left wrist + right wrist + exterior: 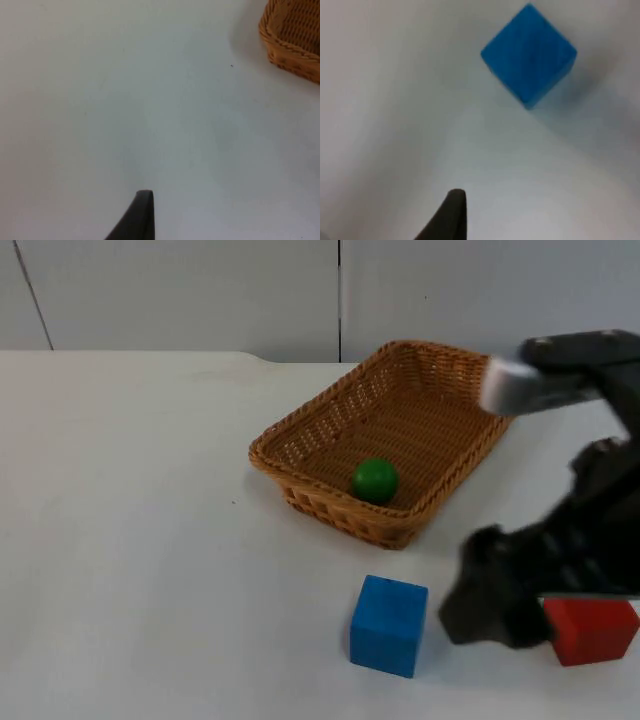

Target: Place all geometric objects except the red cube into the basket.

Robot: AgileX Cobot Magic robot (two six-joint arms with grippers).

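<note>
The woven brown wicker basket (400,405) holds a green ball (375,480); the right gripper (480,605), jaw state unclear, hovers at its 5 o'clock.

Open table (150,540) left of blue cube (389,625) (red cube (592,630) and basket (330,502) nearby).

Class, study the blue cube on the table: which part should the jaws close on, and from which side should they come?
Probably from above, closing on two opposite upright faces of the blue cube. It sits flat on the white table, apart from the basket and red cube, with its flat, parallel sides free.
</note>
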